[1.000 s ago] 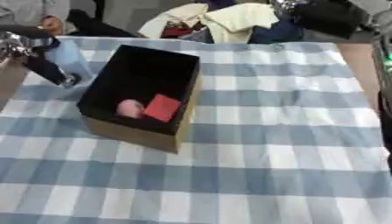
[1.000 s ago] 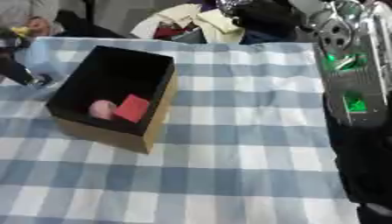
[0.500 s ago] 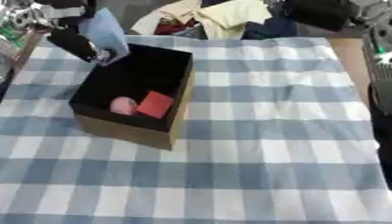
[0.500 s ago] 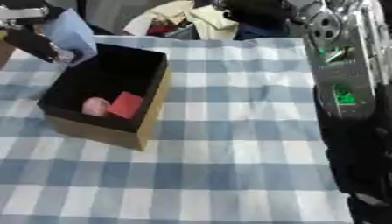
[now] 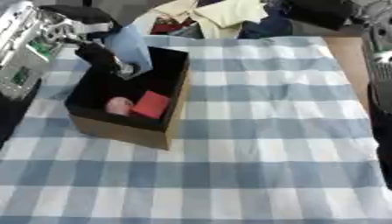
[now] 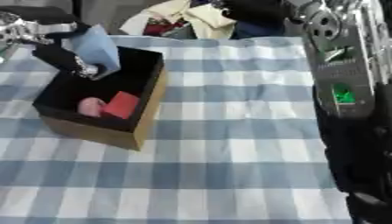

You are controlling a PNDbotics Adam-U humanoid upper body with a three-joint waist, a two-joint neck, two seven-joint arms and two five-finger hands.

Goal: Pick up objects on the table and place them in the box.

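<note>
A black-lined cardboard box stands on the checked cloth at the left. Inside it lie a pink rounded thing and a red block. My left hand hangs over the box's far left corner, its fingers curled on a light blue block held upright above the opening. My right arm runs down the right edge of the right eye view; its hand shows at the upper right.
A blue and white checked cloth covers the table. A heap of clothes lies beyond the far edge. A strip of brown table shows at the far right.
My left hand has carried the light blue object rightward, from beside the box's left side to above its opening. The camera has shifted too.
</note>
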